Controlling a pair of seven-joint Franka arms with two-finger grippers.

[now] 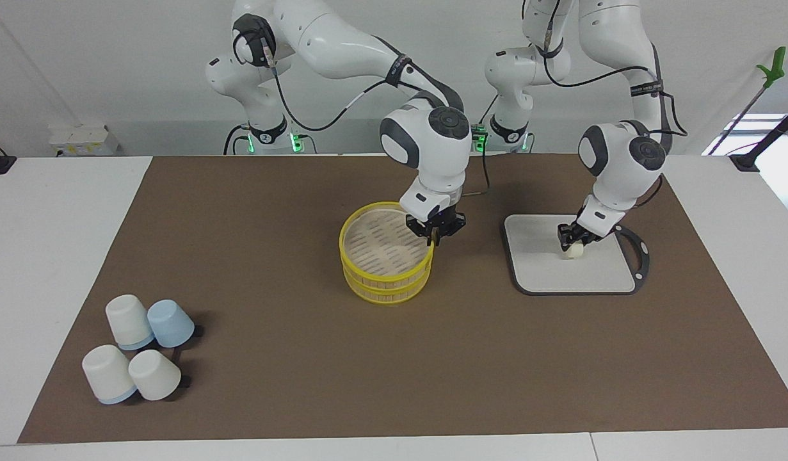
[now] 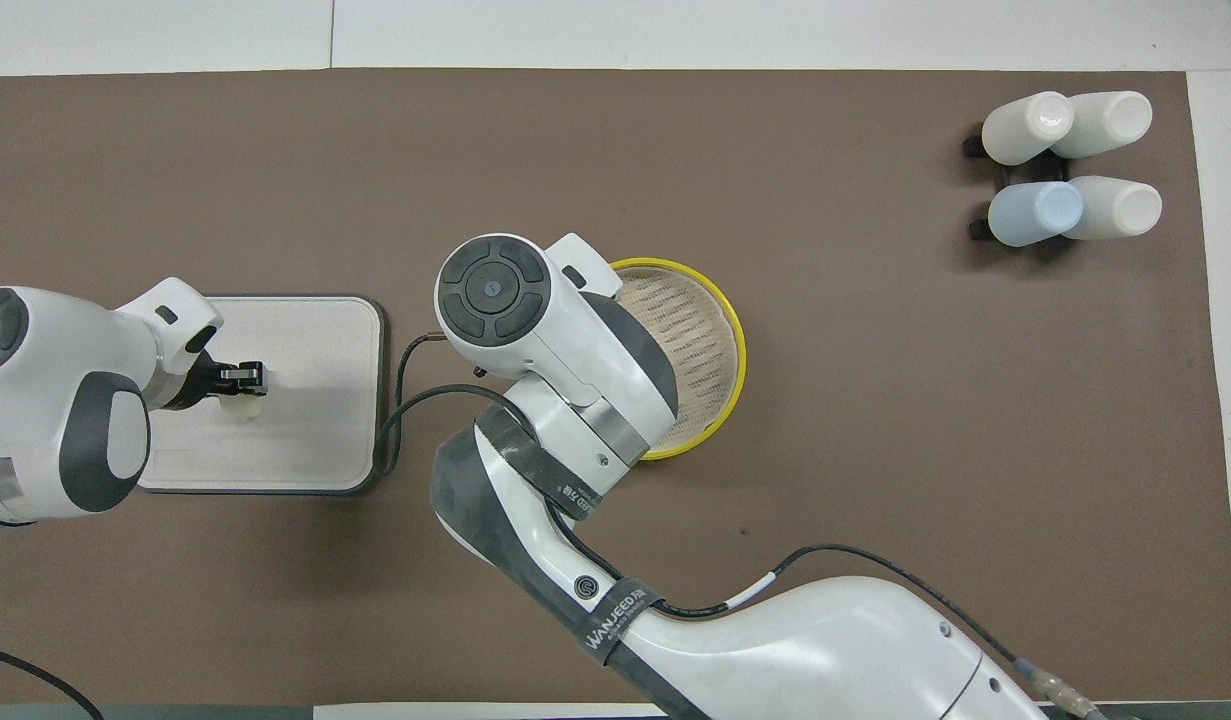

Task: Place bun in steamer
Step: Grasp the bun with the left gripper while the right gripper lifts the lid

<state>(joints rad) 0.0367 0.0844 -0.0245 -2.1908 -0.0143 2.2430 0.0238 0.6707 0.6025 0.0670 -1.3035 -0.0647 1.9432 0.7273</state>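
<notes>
Two grippers are engaged: the left gripper (image 1: pixel 573 240) is pinched on the bun (image 1: pixel 571 251) on the grey board (image 1: pixel 534 269), which lies beside the steamer (image 1: pixel 386 259) toward the left arm's end. The right gripper (image 1: pixel 436 235), fingertips pressed together, grips the steamer's lid rim nearest the board, so the carry likely runs from board to steamer.

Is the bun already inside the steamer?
No, the bun sits on the grey board, held by the left pincer, while the steamer has its lid on.
</notes>
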